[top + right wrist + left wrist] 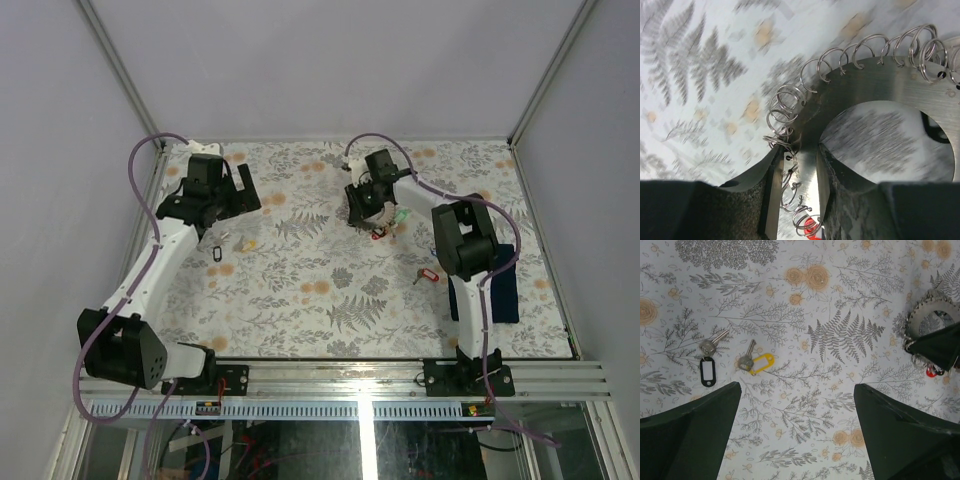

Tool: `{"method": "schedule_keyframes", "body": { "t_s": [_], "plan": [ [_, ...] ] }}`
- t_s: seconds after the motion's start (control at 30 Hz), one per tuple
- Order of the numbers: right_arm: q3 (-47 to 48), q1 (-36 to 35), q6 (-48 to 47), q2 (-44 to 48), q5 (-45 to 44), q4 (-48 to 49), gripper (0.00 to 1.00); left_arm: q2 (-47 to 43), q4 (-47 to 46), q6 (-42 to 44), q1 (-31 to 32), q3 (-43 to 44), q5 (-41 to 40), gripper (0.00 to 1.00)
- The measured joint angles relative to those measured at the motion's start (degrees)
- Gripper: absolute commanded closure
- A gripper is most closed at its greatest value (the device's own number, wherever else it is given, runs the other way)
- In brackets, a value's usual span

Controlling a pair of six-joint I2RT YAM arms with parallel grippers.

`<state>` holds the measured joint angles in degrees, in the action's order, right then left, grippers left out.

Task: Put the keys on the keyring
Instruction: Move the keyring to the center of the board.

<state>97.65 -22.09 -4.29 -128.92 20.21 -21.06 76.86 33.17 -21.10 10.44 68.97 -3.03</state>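
The keyring (890, 80) is a grey metal ring with small split rings (785, 107) along its outer edge. My right gripper (797, 150) is shut on its band, one finger inside the hollow centre and one outside. A red tag (812, 226) hangs on a split ring between the fingers. The left wrist view shows the keyring (932, 307) at the far right. My left gripper (797, 387) hovers open above the cloth, nothing between its fingers. Ahead of it lie a key with a black tag (707, 371) and a key with a yellow tag (757, 363).
A floral cloth (330, 290) covers the table. Another key with a red tag (425, 277) lies near the right arm, and a green tag (400, 215) lies beside the right gripper (365, 210). A dark blue cloth (497, 295) lies at the right edge.
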Motion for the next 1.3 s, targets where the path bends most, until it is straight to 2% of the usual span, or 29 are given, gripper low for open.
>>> {"method": "schedule_keyframes", "body": {
  "t_s": [0.33, 0.73, 1.03, 1.1, 1.3],
  "plan": [
    [-23.8, -9.0, 3.9, 16.4, -1.4, 3.6, 0.89, -4.8, 0.8, -1.8, 0.0, -5.1, -0.6, 0.00],
    [-38.4, -21.8, 7.5, 29.3, -7.1, 1.6, 0.89, -7.0, -0.7, -3.3, 0.0, -8.4, 1.0, 0.00],
    [-44.3, -25.1, 11.2, 41.0, -9.0, -1.6, 0.68, -7.5, -3.1, -3.0, 0.0, -11.7, 3.0, 0.00],
    [-44.2, -25.1, 12.2, 43.3, -11.0, -1.4, 0.61, -7.5, -3.9, -3.0, 0.0, -12.6, 3.0, 0.00],
    [-42.1, -25.1, 17.9, 45.3, -19.7, 1.1, 0.52, -7.2, -4.3, -2.9, 0.0, -12.9, 3.0, 0.00]
  ]
}}
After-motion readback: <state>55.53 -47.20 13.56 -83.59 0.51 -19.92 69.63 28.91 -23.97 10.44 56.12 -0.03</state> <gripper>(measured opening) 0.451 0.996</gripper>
